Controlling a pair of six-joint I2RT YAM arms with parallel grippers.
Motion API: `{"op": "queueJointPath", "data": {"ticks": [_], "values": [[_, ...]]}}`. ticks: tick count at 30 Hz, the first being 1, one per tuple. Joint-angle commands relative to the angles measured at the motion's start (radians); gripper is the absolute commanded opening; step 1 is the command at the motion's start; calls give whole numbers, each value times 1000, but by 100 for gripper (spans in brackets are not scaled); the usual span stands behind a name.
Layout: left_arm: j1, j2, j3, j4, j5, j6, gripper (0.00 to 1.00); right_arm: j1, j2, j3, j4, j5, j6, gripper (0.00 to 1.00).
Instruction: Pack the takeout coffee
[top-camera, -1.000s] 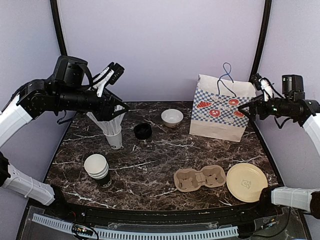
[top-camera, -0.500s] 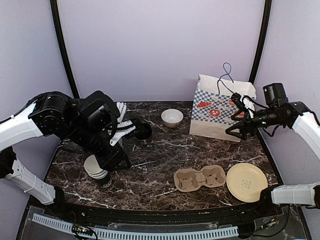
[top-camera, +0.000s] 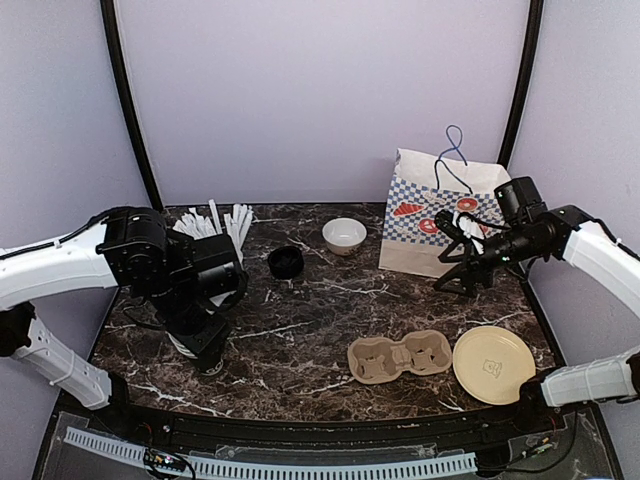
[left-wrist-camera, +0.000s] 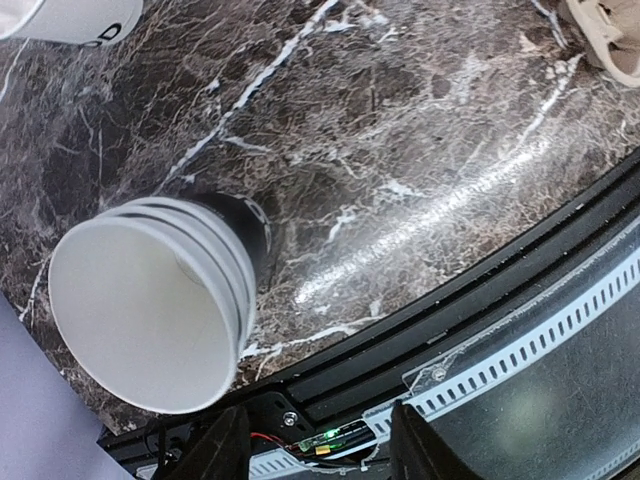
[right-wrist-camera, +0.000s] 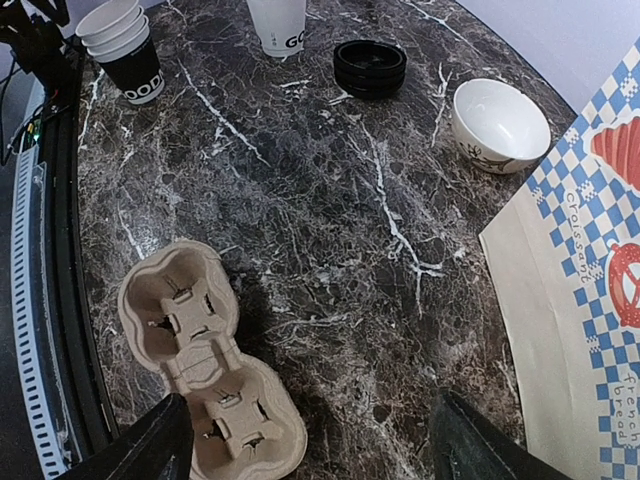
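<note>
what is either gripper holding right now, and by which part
nothing: left gripper open by the cup stack, right gripper open above the table, both empty

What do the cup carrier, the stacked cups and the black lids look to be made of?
Carrier: moulded paper pulp, matte tan, rough fibrous surface. Stacked cups: likely paper, black outside, smooth white inside, thin rolled rims. Lids: probably plastic, black with a slight sheen.

From above, the left arm hides most of the stack of black paper cups and the lower part of the white sticks. The right wrist view's edges crop the checkered paper bag and the tan cardboard carrier.
</note>
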Motion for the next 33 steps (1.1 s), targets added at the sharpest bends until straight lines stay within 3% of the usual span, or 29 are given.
{"op": "queueJointPath", "data": {"ticks": [1,15,33], "values": [[75,-21,-44,25,-17,-43,48,21,0,-8,43,25,-1,82],[232,-7,-115,145,28,51,41,35,0,-31,59,56,7,82],[299,11,-142,137,42,84,6,57,-1,-52,63,89,-2,76]]}}
